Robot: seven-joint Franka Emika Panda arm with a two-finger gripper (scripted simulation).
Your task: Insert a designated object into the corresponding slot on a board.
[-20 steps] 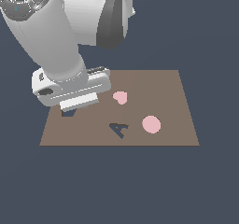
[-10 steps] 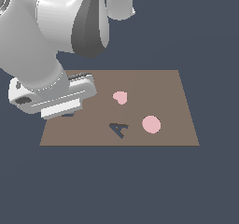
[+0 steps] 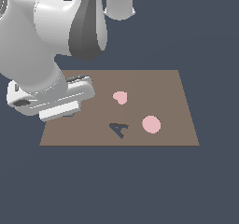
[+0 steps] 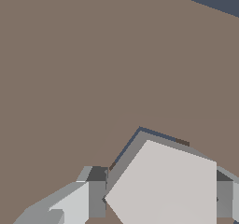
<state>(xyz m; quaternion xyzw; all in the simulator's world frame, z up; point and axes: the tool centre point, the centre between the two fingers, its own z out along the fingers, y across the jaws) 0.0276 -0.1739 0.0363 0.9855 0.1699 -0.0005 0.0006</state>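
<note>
In the wrist view the light-grey pentagon block (image 4: 163, 190) sits between my two fingers (image 4: 95, 197), which touch its sides. My gripper (image 4: 158, 202) is shut on it. A thin dark line of the pentagon slot (image 4: 125, 148) shows along the block's edge on the brown board (image 4: 93, 55), so the block is at the slot. How deep it sits is unclear. In the exterior view my hand (image 3: 51, 99) hangs low over the board's (image 3: 154, 85) left part and hides block, fingers and most of the slot.
On the board lie a pink heart (image 3: 120, 97), a pink disc (image 3: 151, 124) and a dark letter-A cutout (image 3: 119, 129). The arm's big white links (image 3: 42, 41) fill the exterior view's upper left. Dark floor surrounds the board.
The arm has swung and the hand has shifted toward the exterior view's left and slightly lower over the board's left part. Heart, disc and A cutout have not moved.
</note>
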